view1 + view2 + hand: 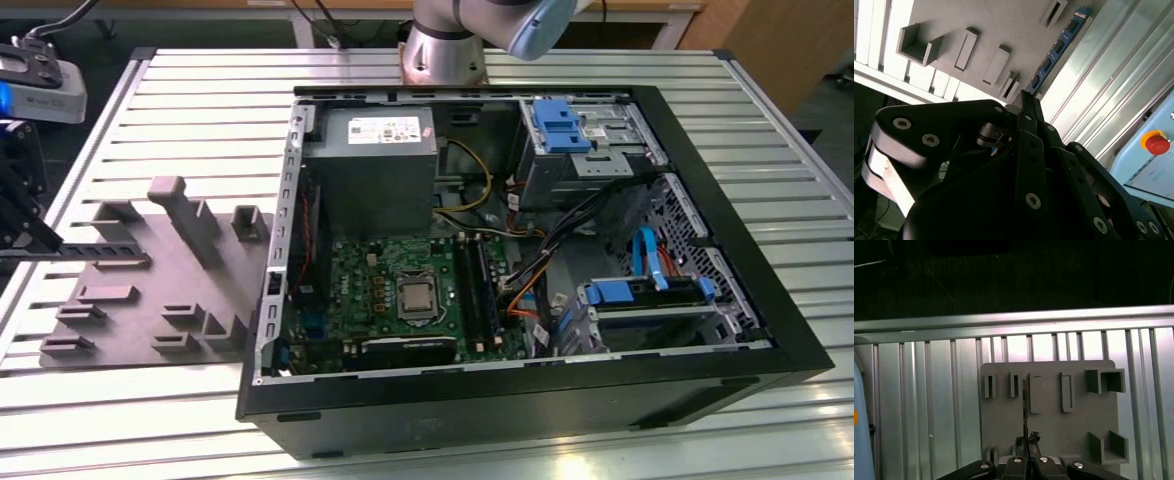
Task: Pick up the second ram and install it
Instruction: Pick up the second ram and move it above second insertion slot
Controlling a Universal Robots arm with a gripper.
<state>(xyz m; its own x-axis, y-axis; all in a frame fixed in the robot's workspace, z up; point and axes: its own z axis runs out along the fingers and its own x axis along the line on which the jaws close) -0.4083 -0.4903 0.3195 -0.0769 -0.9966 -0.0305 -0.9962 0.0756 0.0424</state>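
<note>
My gripper [30, 246] is at the exterior view's far left, shut on the second ram [91, 249], a thin dark stick that juts out level over the edge of the grey fixture plate [147, 300]. In the second wrist view the fingers [1030, 125] clamp one end of the ram [1054, 47], and its row of chips runs away from them. The first wrist view has the ram [1025, 407] edge-on above the plate [1054, 435], with the gripper [1026, 460] closed on it. The memory slots [477, 292] lie on the green motherboard [387, 290] inside the open computer case [534, 390].
Grey posts [180, 215] and slotted holders [80, 320] stand on the fixture plate. The case holds a power supply [371, 160], orange and yellow cables [527, 280] and blue drive brackets [627, 292]. The arm's base [447, 45] stands behind the case. A red button [1156, 142] sits beside the table.
</note>
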